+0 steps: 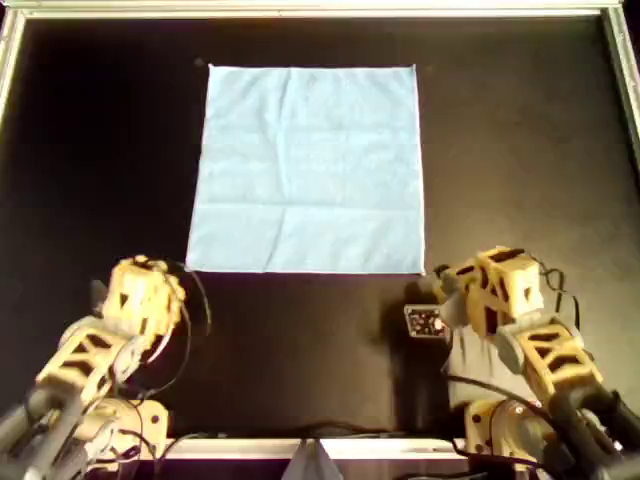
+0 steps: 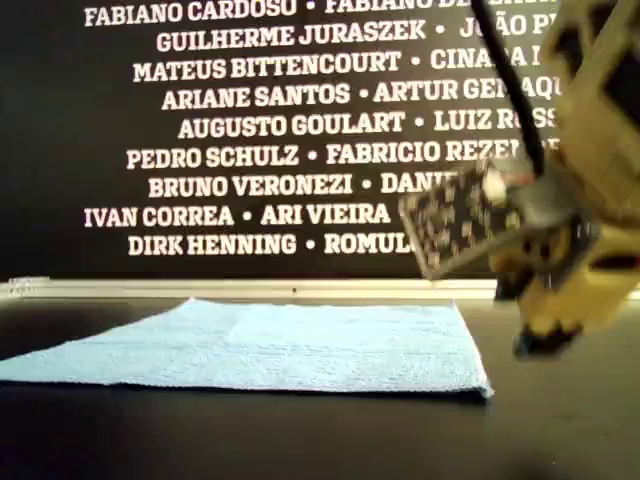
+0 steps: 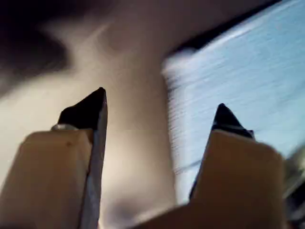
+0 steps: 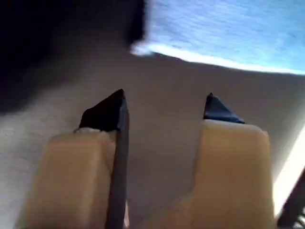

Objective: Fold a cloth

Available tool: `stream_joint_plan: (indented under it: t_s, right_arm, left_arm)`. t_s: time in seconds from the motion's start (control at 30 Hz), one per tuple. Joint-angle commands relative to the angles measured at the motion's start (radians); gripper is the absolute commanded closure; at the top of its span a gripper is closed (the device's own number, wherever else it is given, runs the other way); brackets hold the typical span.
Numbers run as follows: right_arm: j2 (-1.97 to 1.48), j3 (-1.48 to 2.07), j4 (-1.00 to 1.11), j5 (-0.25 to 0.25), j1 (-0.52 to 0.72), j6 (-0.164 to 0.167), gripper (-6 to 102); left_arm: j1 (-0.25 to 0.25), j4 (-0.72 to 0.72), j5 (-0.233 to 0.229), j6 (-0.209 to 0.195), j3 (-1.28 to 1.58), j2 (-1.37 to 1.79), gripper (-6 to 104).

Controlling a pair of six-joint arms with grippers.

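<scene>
White names (image 2: 250, 125): "PEDRO SCHULZ", "DIRK HENNING"

My first gripper (image 3: 159, 112) is spread wide with nothing between its fingertips (image 3: 90, 109); the cloth (image 3: 238, 81), blurred, apparently lies just ahead on the surface (image 3: 133, 143).

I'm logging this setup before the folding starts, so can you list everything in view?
cloth: one, light blue, spread flat on the table, toward the far side in the overhead view
table: one, black top with a pale metal rim
wall with names: one, black with white lettering, behind the table in the exterior view
my first pincer: one, tan with black tips, open, near a cloth corner
my second pincer: one, tan with black tips, open, just short of the cloth edge
</scene>
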State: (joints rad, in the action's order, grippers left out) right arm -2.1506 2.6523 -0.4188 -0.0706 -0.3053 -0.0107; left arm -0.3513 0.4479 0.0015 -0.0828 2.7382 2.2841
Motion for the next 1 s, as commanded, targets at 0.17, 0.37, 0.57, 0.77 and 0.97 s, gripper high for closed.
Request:
stream_joint_plan:
  t_s: [0.17,0.37,0.57,0.77,0.97]
  right_arm:
    - [0.066,-0.092,0.000,-0.011,0.002,-0.012,37]
    - [0.212,-0.149,0.015,-0.012,-0.003,-0.012,37]
    - [0.313,-0.244,0.020,-0.012,-0.002,-0.015,37]
    - [0.457,-0.342,0.020,-0.012,-0.035,-0.017,37]
    - [0.512,-0.403,0.018,-0.011,-0.049,-0.017,37]
  left_arm:
    - [-0.012,-0.021,0.143,-0.008,-0.063,-0.083,19]
    - [-0.021,-0.021,0.143,0.003,-0.064,-0.083,19]
    - [-0.009,-0.032,0.126,0.008,-0.077,-0.083,19]
    - [-0.008,-0.192,0.117,0.008,-0.058,-0.086,19]
    - [-0.008,-0.238,0.044,0.008,-0.058,-0.091,19]
